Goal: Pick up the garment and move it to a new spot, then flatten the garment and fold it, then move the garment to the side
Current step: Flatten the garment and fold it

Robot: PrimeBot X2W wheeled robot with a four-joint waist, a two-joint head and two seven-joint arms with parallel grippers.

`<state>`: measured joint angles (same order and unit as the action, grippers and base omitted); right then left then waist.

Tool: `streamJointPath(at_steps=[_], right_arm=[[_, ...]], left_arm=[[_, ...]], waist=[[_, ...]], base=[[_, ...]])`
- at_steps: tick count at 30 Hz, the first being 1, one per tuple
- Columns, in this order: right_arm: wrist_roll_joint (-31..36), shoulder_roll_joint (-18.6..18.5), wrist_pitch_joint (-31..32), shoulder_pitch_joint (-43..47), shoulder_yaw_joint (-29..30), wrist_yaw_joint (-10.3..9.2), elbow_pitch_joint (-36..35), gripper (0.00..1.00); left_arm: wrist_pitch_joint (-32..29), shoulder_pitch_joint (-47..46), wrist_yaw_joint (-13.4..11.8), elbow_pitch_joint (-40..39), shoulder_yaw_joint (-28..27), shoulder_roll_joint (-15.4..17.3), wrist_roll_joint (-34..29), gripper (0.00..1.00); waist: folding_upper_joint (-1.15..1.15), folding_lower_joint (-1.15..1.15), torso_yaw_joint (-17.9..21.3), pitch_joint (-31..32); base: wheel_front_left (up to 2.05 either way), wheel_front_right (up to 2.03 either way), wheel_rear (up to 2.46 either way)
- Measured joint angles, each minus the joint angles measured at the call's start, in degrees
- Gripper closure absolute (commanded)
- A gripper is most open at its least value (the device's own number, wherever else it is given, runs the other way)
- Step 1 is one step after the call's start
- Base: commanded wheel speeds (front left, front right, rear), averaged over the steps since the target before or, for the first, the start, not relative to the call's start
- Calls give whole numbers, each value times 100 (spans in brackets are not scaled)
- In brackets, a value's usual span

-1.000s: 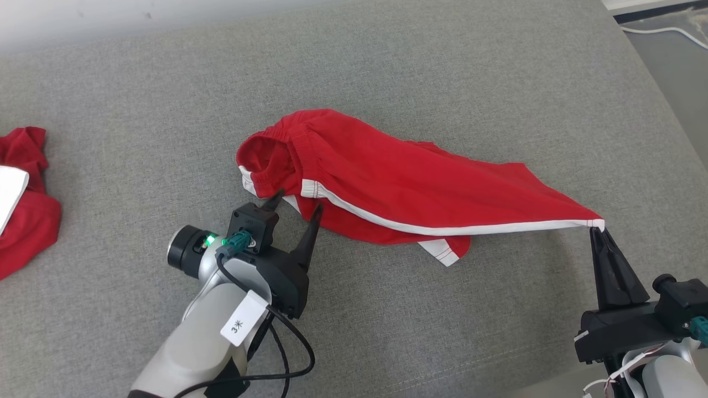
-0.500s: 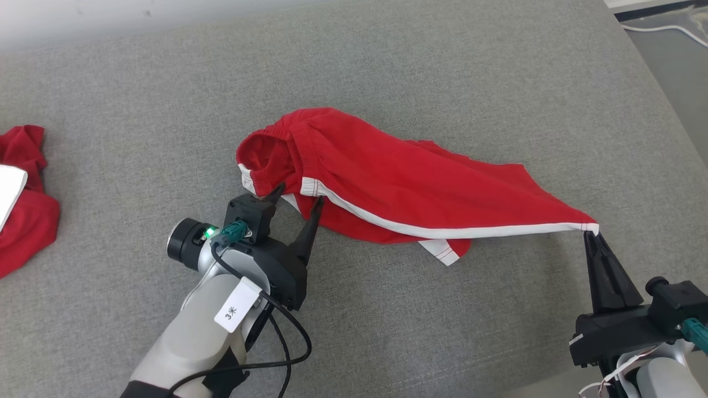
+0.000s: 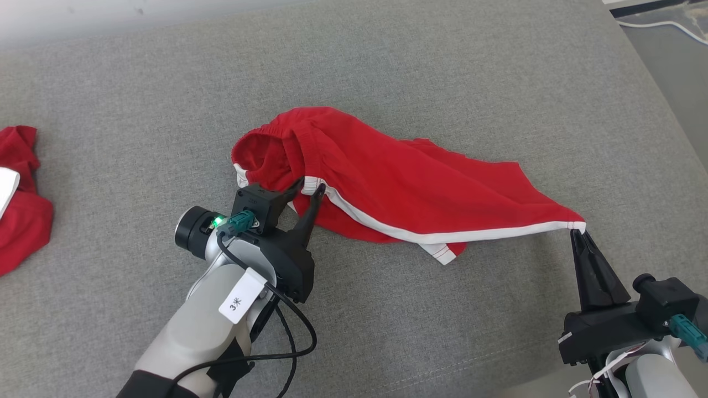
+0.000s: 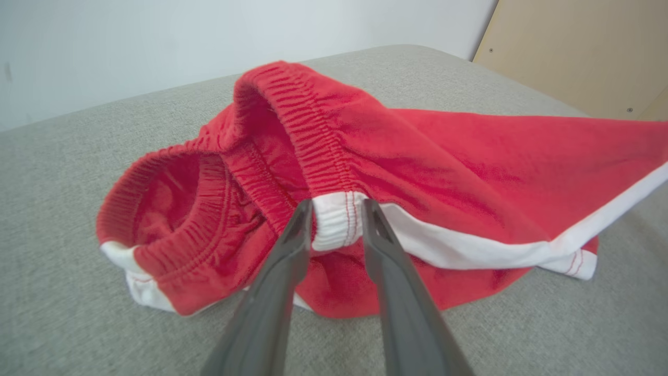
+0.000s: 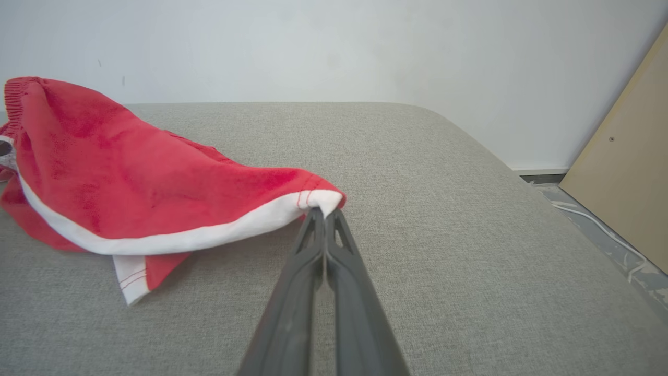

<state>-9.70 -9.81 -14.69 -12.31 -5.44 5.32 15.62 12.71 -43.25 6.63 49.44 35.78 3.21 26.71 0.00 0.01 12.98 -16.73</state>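
Note:
The garment (image 3: 398,182) is a pair of red shorts with white trim, lying stretched across the grey cushion (image 3: 387,66). My right gripper (image 3: 578,232) is shut on the white hem corner at the garment's right end, holding it just above the cushion; the right wrist view shows the pinched corner (image 5: 329,201). My left gripper (image 3: 310,187) is open at the waistband end. Its two fingertips stand either side of the white stripe's end (image 4: 334,222), with the gripper (image 4: 338,209) low over the cushion.
Another red cloth with a white patch (image 3: 22,221) lies at the cushion's left edge. The cushion's right edge (image 3: 652,94) drops to a floor with a white cable (image 3: 664,25). A tan board (image 5: 626,156) leans against the wall beyond.
My left gripper has pushed forward to the waistband and its fingers have narrowed around the white stripe's end. My right gripper has drifted slightly left, still holding the hem corner.

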Motion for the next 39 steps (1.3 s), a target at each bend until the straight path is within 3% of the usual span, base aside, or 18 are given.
streamJointPath(at_steps=[3,5,32,39], right_arm=[[0,19,0,-2,0,22,19,100],[0,21,0,-2,2,22,36,100],[9,108,0,-121,40,73,131,100],[60,15,0,-242,149,75,-55,100]], left_arm=[[0,-10,2,26,29,-1,48,91],[0,-18,33,34,56,-5,54,100],[54,-209,51,326,332,-59,208,100],[122,-287,52,76,-9,-77,583,100]], waist=[[0,0,12,-6],[0,0,19,-10],[0,0,72,-62],[0,0,44,40]], base=[[0,0,0],[0,0,0],[0,0,0],[0,0,0]])
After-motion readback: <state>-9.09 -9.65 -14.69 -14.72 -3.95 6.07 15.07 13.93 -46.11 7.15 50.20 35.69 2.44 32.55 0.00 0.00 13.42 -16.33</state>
